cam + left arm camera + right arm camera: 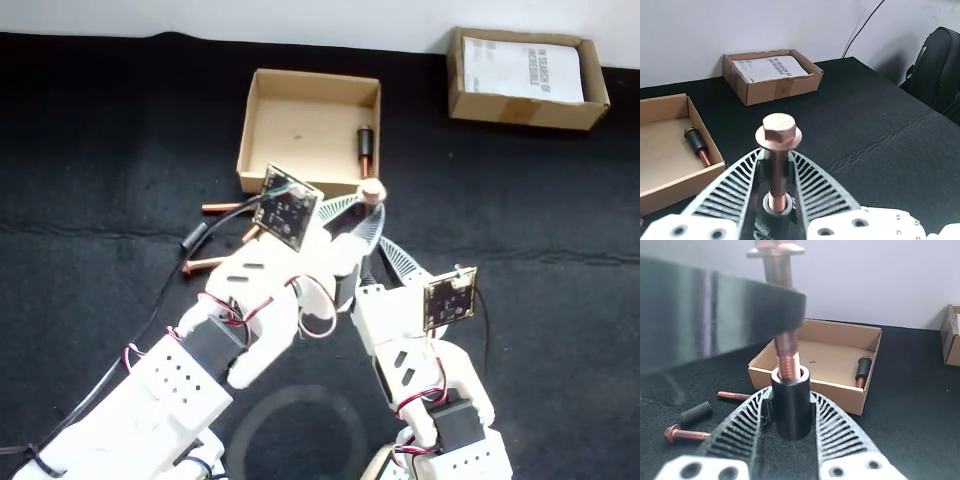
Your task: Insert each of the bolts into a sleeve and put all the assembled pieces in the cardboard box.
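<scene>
A copper bolt (778,165) stands upright between the fingers of my left gripper (776,160), which is shut on its shank. Its threaded tip sits in the mouth of a black sleeve (790,407), and my right gripper (789,400) is shut on that sleeve. In the high view the bolt's head (372,190) shows just in front of the cardboard box (300,130), with the left gripper (362,210) under it and the right gripper (385,250) lower down. One assembled piece (366,150) lies inside the box by its right wall.
Loose bolts (220,208) (202,265) and a spare black sleeve (193,237) lie on the black cloth left of the arms. A second cardboard box (525,105) holding a paper sits at the back right. A dark backpack (940,65) stands off the table.
</scene>
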Controlling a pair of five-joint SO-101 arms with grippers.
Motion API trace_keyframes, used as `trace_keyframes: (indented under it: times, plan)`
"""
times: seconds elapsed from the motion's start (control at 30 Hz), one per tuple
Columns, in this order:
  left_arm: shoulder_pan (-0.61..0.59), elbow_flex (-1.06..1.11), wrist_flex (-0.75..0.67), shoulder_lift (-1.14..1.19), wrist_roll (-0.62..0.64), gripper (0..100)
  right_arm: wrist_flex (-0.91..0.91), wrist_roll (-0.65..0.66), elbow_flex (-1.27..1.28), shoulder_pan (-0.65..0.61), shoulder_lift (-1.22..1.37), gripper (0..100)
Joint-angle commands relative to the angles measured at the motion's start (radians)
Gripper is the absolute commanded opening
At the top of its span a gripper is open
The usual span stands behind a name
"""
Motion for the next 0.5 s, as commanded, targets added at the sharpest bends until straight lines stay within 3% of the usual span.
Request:
trace_keyframes:
  times: [0.0, 0.33, 0.47]
  plan:
    - [0.019, -0.010, -0.006, -0.001, -0.002, 1, -0.021, -0.009, 0.151, 0.008, -0.022, 0.6]
    - [0.019, -0.013, 0.216, -0.012, -0.180, 1, -0.019, -0.006, 0.151, 0.079, -0.022, 0.6]
    - [0.019, -0.012, 0.253, -0.010, -0.189, 3, -0.019, -0.006, 0.151, 0.079, -0.022, 0.6]
